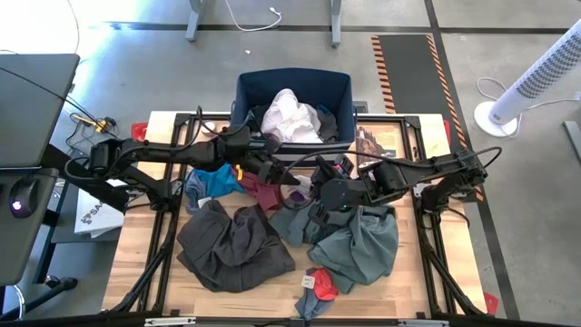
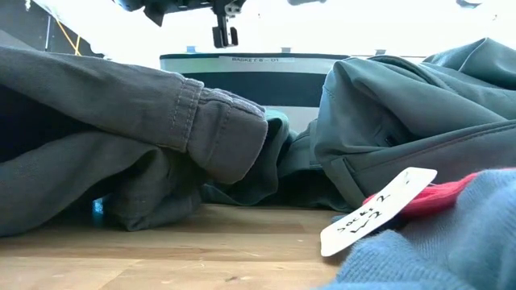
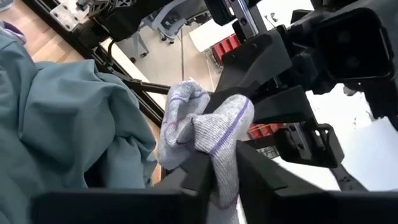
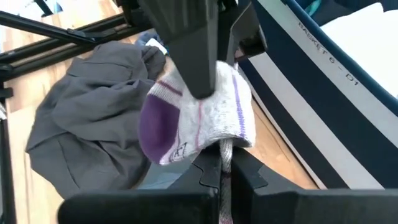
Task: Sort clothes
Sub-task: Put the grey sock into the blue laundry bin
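A small grey-white sock with purple stripes and a purple heel (image 4: 199,118) is held between both grippers above the middle of the table, near the navy bin (image 1: 247,91). It also shows in the left wrist view (image 3: 205,118). My left gripper (image 1: 280,174) reaches in from the left and is shut on it. My right gripper (image 1: 314,188) reaches in from the right and is shut on it too. Below lie dark grey-brown trousers (image 1: 231,245), a grey-green shirt (image 1: 363,241), a bright blue piece (image 1: 213,182) and a maroon piece (image 1: 263,193). My left gripper pinches the sock's striped part (image 3: 224,140) between its two fingers, coming about level from the table's left. The rest of the sock bunches beyond the fingertips, clear of the table. My right gripper pinches a thin fold at the sock's edge (image 4: 225,148) between its two fingers, coming from the table's right side. The sock stands out beyond the fingertips, its purple heel (image 4: 154,127) free, under the left gripper's finger (image 4: 193,56).
The navy bin at the far edge holds a white garment (image 1: 289,116). A red sock and a grey-blue sock with a paper tag (image 1: 318,286) lie near the front edge. Black frame rails (image 1: 163,245) run along both table sides. Bare wood shows at the front left.
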`<move>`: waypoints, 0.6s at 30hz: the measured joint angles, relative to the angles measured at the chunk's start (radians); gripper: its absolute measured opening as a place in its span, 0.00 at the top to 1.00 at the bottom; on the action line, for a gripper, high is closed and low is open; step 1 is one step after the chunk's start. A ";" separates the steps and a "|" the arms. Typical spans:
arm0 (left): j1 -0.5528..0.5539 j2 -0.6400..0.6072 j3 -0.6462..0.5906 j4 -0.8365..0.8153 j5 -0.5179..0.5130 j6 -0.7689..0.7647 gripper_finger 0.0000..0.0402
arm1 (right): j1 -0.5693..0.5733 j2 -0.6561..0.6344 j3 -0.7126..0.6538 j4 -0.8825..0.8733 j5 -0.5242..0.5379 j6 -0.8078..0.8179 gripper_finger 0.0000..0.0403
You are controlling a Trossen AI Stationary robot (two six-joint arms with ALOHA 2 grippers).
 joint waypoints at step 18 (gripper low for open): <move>0.000 0.000 0.000 0.065 -0.015 0.009 0.99 | 0.000 -0.004 0.000 -0.002 -0.030 0.047 0.78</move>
